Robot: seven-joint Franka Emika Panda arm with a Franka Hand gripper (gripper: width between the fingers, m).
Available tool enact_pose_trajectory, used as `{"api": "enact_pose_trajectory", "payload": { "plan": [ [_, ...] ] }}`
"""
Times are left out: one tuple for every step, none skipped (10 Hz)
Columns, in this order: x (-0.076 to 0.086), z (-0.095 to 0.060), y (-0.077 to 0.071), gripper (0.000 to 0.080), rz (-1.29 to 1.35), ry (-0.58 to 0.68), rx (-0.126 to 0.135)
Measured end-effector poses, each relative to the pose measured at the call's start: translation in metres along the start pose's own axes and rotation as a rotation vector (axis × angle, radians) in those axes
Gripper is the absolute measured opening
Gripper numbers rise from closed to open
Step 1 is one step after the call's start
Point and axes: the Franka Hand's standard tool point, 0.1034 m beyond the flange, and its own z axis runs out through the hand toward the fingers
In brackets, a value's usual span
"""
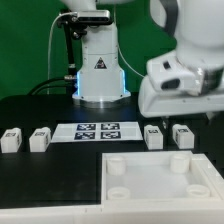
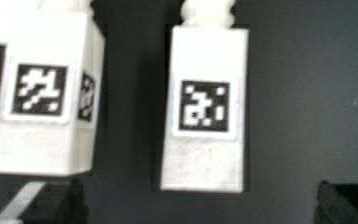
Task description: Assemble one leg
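Black table (image 1: 30, 110) holds the large white socketed panel (image 1: 150, 185) and the marker board (image 1: 98, 130), gripper (image 2: 190, 205) hovers wide open and empty over the exterior view's right pair, one leg (image 2: 208, 110) lined up between its fingers (image 2: 350, 200), neighbour leg (image 2: 43, 100) just beside, not touching.

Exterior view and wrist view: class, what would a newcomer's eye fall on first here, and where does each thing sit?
The large white square panel with round corner sockets fills the front of the exterior view. Behind it a row of small white legs flanks the marker board, two on each side. In the wrist view the open gripper hangs over one tagged leg, with a second leg close beside it.
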Motion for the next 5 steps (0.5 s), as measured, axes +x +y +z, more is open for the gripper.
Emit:
{"api": "enact_pose_trajectory", "payload": {
  "plan": [
    [0.0011, 0.0035, -0.0001, 0.0649, 0.003, -0.094, -0.005],
    [0.0019, 0.0085, 0.0017, 0.0649, 0.004, -0.196, -0.010],
    [0.0023, 0.0085, 0.0024, 0.0649, 0.002, -0.290, -0.016],
    [0.0100, 0.0081, 0.0007, 0.0649, 0.001, -0.275, -0.010],
    [0.0071, 0.0092, 0.0004, 0.0649, 0.013, -0.285, -0.012]
  ]
}}
